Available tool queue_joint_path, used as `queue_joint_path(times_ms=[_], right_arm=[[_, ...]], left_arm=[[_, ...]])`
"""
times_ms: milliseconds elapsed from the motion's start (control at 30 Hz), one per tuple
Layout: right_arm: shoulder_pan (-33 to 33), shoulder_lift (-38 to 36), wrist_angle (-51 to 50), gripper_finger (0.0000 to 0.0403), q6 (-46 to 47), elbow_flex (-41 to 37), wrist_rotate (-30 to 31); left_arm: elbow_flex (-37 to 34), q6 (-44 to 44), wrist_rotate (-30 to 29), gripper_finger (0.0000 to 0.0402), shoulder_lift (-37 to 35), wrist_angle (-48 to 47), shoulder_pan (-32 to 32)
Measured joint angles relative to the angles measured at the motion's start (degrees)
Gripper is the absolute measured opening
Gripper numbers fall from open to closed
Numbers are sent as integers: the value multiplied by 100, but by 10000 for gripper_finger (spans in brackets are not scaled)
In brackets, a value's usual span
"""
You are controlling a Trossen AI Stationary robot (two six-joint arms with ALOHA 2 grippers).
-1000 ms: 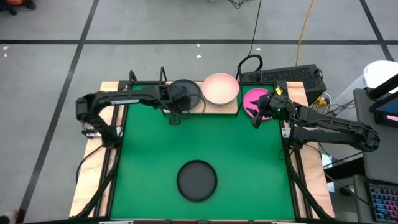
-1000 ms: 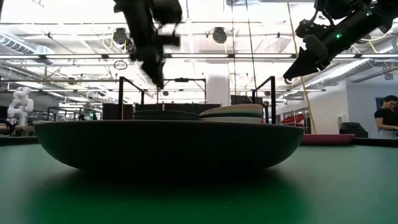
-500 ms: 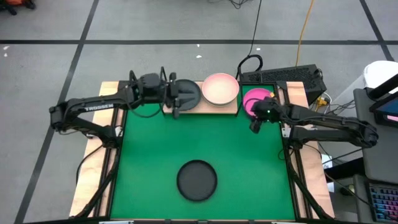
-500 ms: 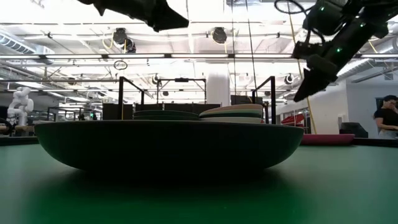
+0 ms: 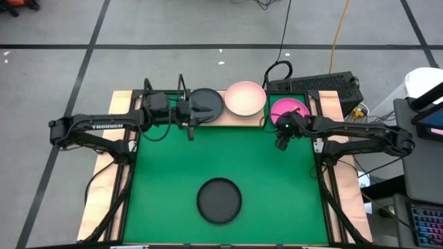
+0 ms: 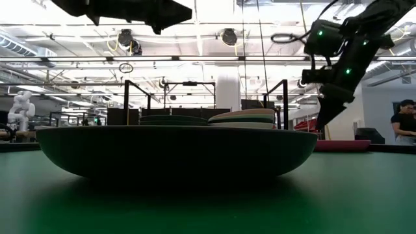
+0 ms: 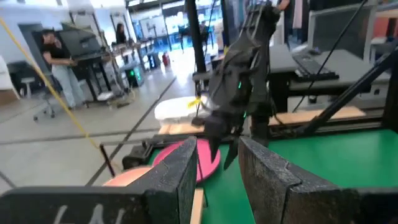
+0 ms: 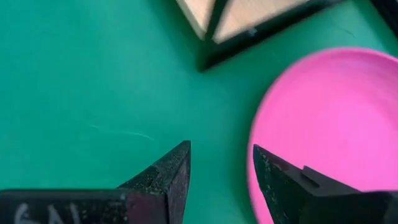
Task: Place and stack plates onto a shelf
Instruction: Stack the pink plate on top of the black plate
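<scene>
Two stacks: on the shelf at the far edge of the green mat; black plate topping one, light pink plate topping the other, side by side.
Surface: wooden table under the mat; shelf board of light wood, framed by black wire uprights.
Room: grey tiled floor with dark lines; keyboard beyond the shelf's right end; a person standing far off in an open hall, seen from table height.
Loose plates: magenta plate on the mat just beside the shelf's right end; another black plate well apart from the shelf, near the mat's front edge.
Left gripper: high above the shelf's left end; fingers parted, gripping nothing.
Right gripper: above the mat, just beside the magenta plate's rim, near the shelf's right corner; fingers spread apart, empty, touching no plate.
</scene>
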Motion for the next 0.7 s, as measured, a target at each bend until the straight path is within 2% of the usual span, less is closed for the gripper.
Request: queue_joint_path(times_ms=[167,700], right_arm=[[-65,395,-119,155,216,0,578],[-654,1325,-59,154,145,0,670]], left_arm=[[-32,62,2,124,4,35,-120],[-32,56,1,124,2,30,-136]])
